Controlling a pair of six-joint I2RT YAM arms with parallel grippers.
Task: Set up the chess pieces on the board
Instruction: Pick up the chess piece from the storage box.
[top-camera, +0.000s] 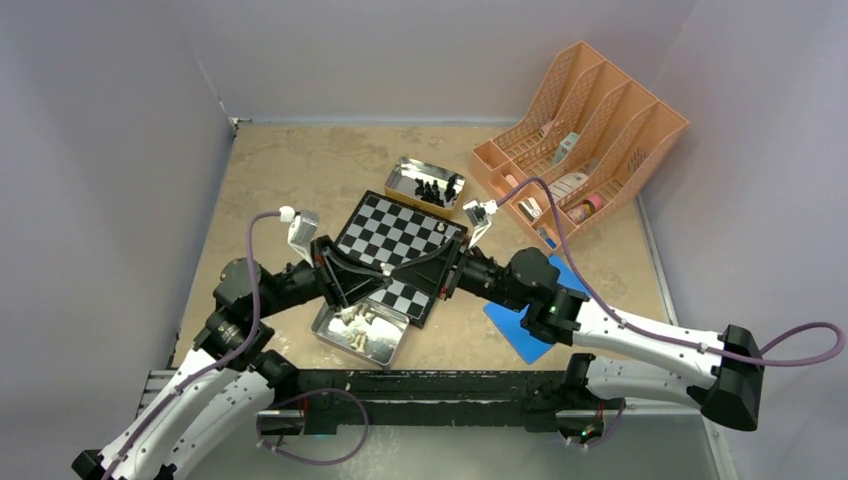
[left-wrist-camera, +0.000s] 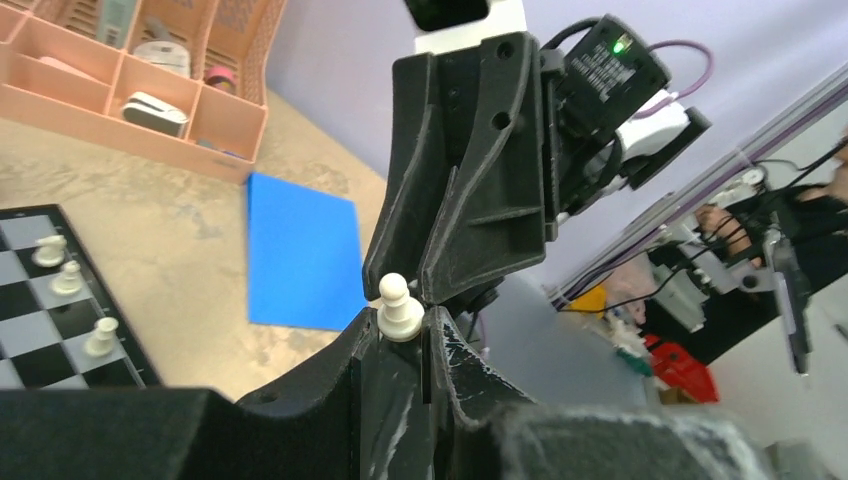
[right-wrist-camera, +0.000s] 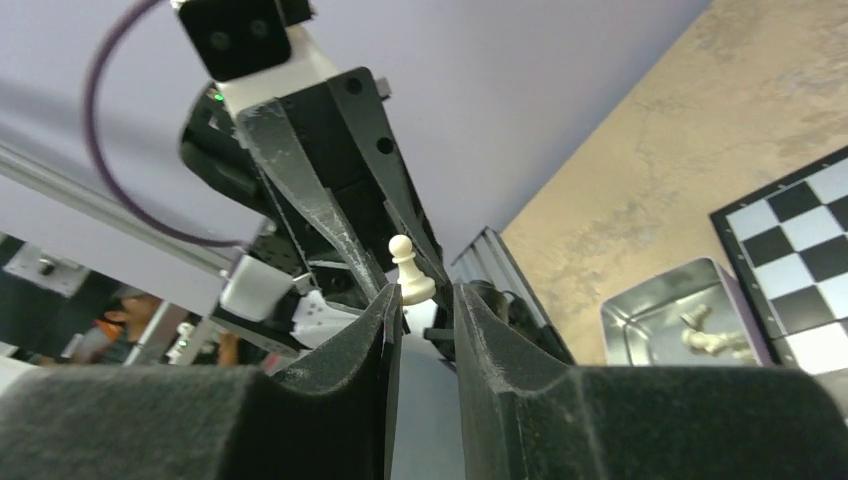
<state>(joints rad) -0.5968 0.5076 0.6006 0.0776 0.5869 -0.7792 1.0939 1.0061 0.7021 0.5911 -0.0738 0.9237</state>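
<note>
At the lower centre of the left wrist view, the left gripper (left-wrist-camera: 405, 335) pinches a white pawn (left-wrist-camera: 398, 308) by its base. Just above, the right gripper (right-wrist-camera: 424, 300) stands parted, gripping nothing. It should close on the pawn. The left then lets go of the pawn, still bound for the board (left-wrist-camera: 25, 320), far left, beside the standing pawns (left-wrist-camera: 68, 277).

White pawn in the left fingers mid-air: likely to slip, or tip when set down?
Probably light and rigid: the white pawn is tiny, pinched at its base by the left fingers. Smooth, rounded sides suggest it may slip or rotate. Narrow base, taller body: likely tips if nudged, though pawns on the board stand upright.
</note>
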